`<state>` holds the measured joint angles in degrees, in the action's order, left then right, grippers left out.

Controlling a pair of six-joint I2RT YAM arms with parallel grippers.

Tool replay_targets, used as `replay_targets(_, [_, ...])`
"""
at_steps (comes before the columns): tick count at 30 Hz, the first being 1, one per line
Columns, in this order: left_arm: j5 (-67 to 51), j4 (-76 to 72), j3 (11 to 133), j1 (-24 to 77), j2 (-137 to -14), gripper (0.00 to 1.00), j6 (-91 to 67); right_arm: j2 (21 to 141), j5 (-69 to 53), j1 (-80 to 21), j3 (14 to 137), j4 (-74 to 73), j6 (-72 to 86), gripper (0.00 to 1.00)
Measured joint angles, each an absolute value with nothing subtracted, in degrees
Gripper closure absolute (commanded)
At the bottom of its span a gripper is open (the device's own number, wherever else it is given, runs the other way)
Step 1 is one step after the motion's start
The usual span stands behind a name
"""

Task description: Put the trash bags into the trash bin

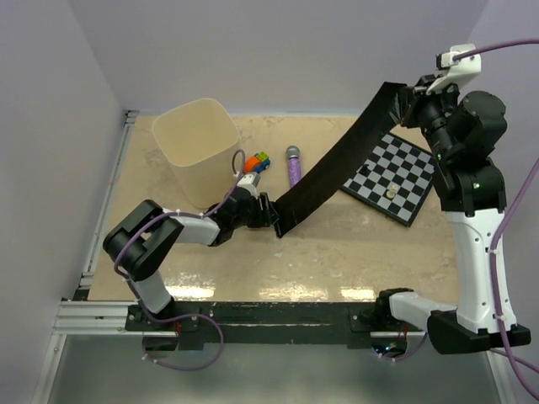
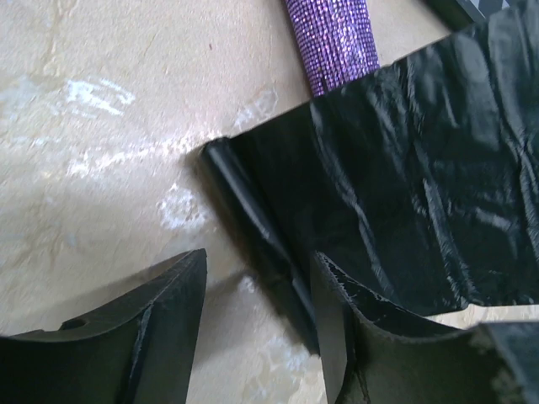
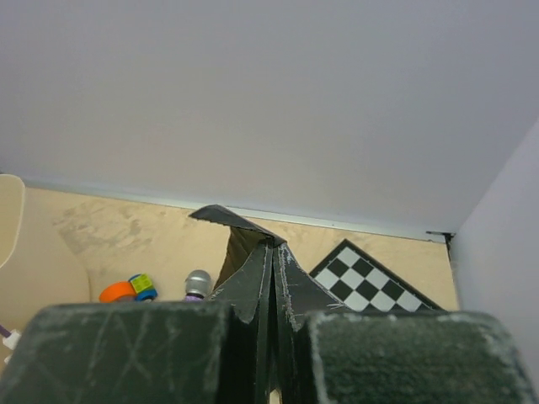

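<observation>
Stretching as a long dark band across the middle of the scene, the trash bag (image 1: 337, 164) runs from the raised right gripper (image 1: 407, 94) down to the left gripper (image 1: 269, 210), which sits low over the surface (image 1: 354, 252). The right gripper has its fingers pressed together on the bag's upper end, and its wrist view shows a crumpled peak of film sticking up from between them. The left gripper is spread. In its wrist view the two fingers (image 2: 168, 320) stand apart, and the bag's folded lower edge lies on the surface, running into the gap close beside the right-hand finger; whether it touches that finger cannot be told. The trash bin (image 1: 189, 172) stands upright at the far left of the surface, mouth up, well apart from the bag. A purple glittery cylinder (image 1: 293, 167) lies just beside the bag's lower part, some small coloured blocks (image 1: 258, 162) sit between it and the bin, and a chequered board (image 1: 408, 164) lies under the bag's raised end.
</observation>
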<state>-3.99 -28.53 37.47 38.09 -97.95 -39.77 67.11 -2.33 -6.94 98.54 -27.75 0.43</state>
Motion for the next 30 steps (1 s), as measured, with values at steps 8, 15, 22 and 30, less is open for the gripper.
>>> replay_targets(8, [0.9, -24.8, 45.3, 40.3, -103.7, 0.61, -39.8, 65.6, 1.6, -6.9, 93.1, -25.6, 0.4, 1.0])
replay_targets(15, [3.6, -23.6, 46.3, 42.3, -104.4, 0.81, -39.9, 64.8, 6.7, -7.0, 90.4, -24.5, 0.4, 1.0])
replay_targets(22, [3.5, -20.9, 42.8, 42.3, -99.7, 1.0, -37.0, 61.5, 12.3, -6.9, 83.5, -21.9, -1.7, 1.0])
replay_targets(30, [0.2, -13.1, 43.5, 39.1, -83.4, 1.0, -20.5, 51.6, 7.7, -6.7, 69.1, -22.2, -7.2, 1.0])
